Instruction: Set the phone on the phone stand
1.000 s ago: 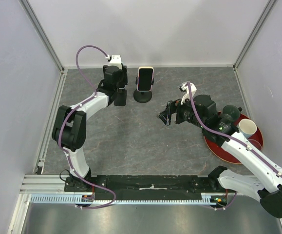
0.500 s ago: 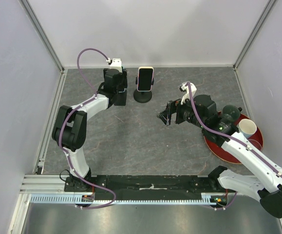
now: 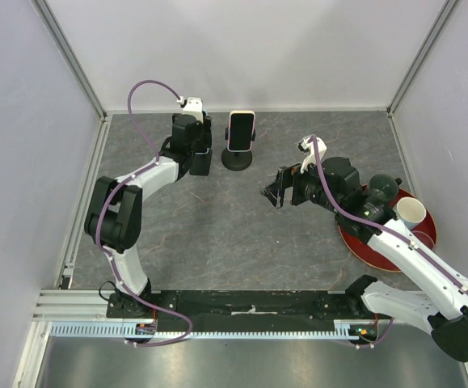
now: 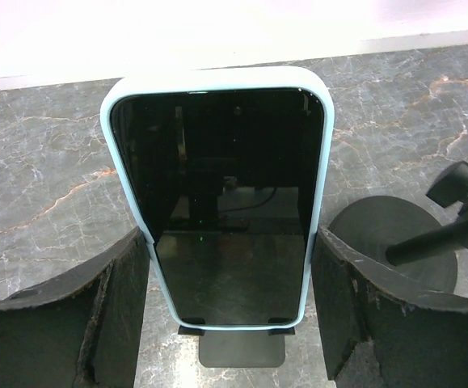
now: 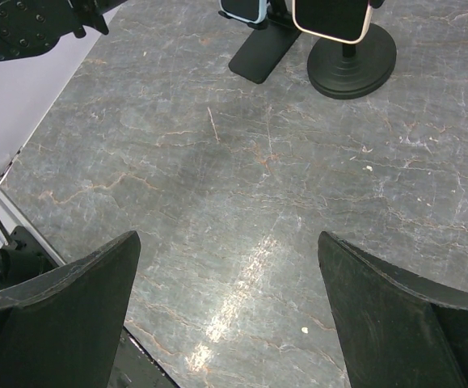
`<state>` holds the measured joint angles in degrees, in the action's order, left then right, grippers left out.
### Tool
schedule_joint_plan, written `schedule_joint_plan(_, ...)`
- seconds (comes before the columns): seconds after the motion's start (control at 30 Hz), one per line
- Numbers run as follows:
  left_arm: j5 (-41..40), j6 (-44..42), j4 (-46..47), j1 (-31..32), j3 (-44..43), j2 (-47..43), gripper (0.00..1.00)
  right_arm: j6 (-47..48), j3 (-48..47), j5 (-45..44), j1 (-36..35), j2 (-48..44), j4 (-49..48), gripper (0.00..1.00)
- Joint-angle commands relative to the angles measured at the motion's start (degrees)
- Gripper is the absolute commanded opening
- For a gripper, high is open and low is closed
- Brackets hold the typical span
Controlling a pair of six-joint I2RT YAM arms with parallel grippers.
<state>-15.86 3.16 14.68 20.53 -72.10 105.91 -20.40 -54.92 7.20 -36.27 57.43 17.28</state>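
Observation:
A phone (image 4: 217,202) in a light-blue case stands upright between the fingers of my left gripper (image 4: 232,238), which is shut on its two long edges. Its bottom edge rests on the lips of a small flat black phone stand (image 4: 242,349). In the top view the left gripper (image 3: 200,158) is at the back of the table, left of centre, and covers that phone and stand. The right wrist view shows the phone's lower end (image 5: 246,8) and the stand's foot (image 5: 258,52). My right gripper (image 3: 272,194) hangs open and empty over mid-table.
A second phone (image 3: 239,129) in a peach case sits on a round-based black stand (image 3: 237,159) just right of the left gripper. A red tray (image 3: 423,242) at the right edge holds a white cup (image 3: 411,212) and a dark cup (image 3: 381,188). Walls enclose the table.
The left wrist has shifted slightly downward, its grip unchanged. The right arm has not moved.

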Motion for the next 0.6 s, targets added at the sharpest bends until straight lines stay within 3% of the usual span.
schedule_joint_plan(0.0,3.64,-0.53,0.18,0.47,2.13,-6.14,0.69,-1.22,-0.63,-0.08,-0.20,-1.27,-1.90,0.98)
schedule_joint_plan(0.17,7.59,1.85,-1.14,0.47,3.37,-11.51,0.92,-1.57,-0.63,-1.40,-0.12,-1.88,-1.98,0.98)
schedule_joint_plan(0.43,8.47,4.22,-8.52,0.47,-1.11,-10.90,0.95,-2.09,-1.51,-1.40,-0.20,-3.11,-0.76,0.98)
schedule_joint_plan(0.57,7.51,5.98,-8.61,0.38,0.90,-13.70,0.96,-2.01,-1.69,-2.28,-0.12,-4.17,-0.05,0.98)
